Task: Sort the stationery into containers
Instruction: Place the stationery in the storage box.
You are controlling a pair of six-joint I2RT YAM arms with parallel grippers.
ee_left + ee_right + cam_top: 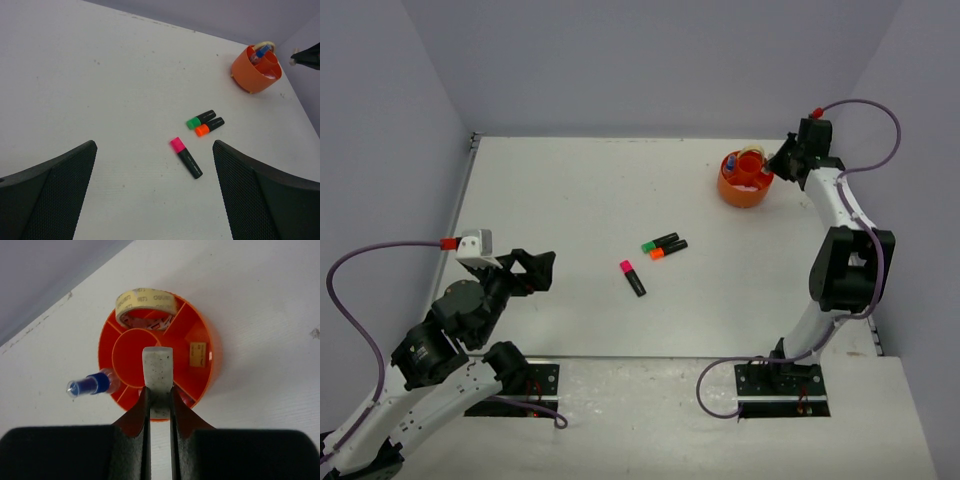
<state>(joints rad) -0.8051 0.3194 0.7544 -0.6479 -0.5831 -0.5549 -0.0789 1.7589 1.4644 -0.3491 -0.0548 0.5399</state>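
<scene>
The round orange tub (131, 348) with inner dividers lies right under my right gripper (159, 396). That gripper is shut on a pale greenish eraser (158, 369), which hangs over the tub's middle. A pale yellow roll of tape (145, 302) leans in a far compartment. A clear glue bottle with a blue cap (92, 384) sticks out on the left. Three black highlighters lie mid-table, capped green (660, 243), orange (668, 250) and pink (632, 278). My left gripper (154, 146) is open above the table. The pink-capped highlighter (185, 157) lies just ahead of it.
The tub (732, 192) stands at the far right of the table, close to the right wall. A small tan label (198, 354) shows in a right compartment. The table's far edge meets the back wall behind the tub.
</scene>
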